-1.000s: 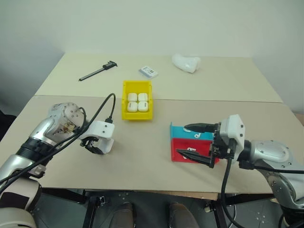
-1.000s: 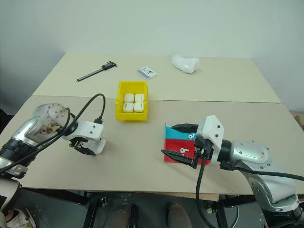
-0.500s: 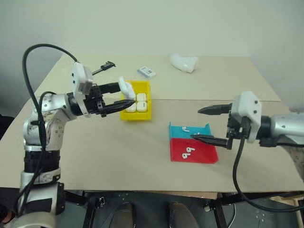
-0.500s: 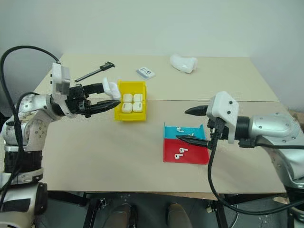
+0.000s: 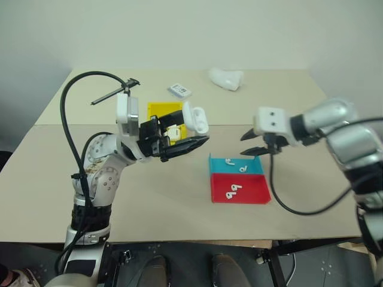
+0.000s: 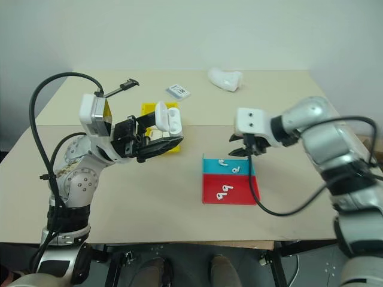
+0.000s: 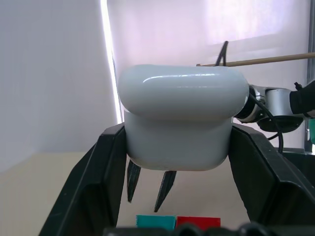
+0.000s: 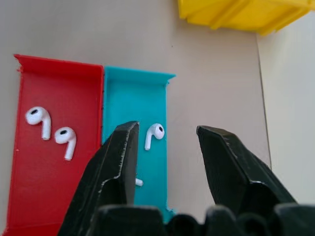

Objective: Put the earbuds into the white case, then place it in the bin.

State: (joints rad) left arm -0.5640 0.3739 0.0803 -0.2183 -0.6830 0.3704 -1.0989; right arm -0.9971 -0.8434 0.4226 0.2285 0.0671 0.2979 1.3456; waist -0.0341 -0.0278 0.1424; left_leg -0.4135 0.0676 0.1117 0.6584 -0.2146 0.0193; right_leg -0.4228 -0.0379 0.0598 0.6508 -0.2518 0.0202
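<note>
My left gripper [image 5: 192,133] is shut on the white case [image 5: 195,119], holding it in the air in front of the yellow bin [image 5: 157,109]; the case [image 7: 182,118] sits clamped between both fingers. My right gripper [image 5: 254,144] hangs open over the far end of the teal tray [image 5: 236,165], pointing down. One earbud [image 8: 155,133] lies on the teal tray [image 8: 133,93] below the gap between the fingers. A second one is half hidden by a finger. Two more earbuds [image 8: 54,130] lie in the red tray [image 8: 59,182].
Several white cases lie in the bin, partly hidden behind my left gripper. At the back of the table are a black caliper [image 5: 114,91], a white-and-blue card box [image 5: 178,90] and a white curved piece [image 5: 225,78]. The yellow bin's corner [image 8: 236,12] is just beyond the trays.
My left gripper has carried the case to the right and up, towards the middle of the table. My right gripper has moved over the teal tray, tipped downward, and its fingers have narrowed.
</note>
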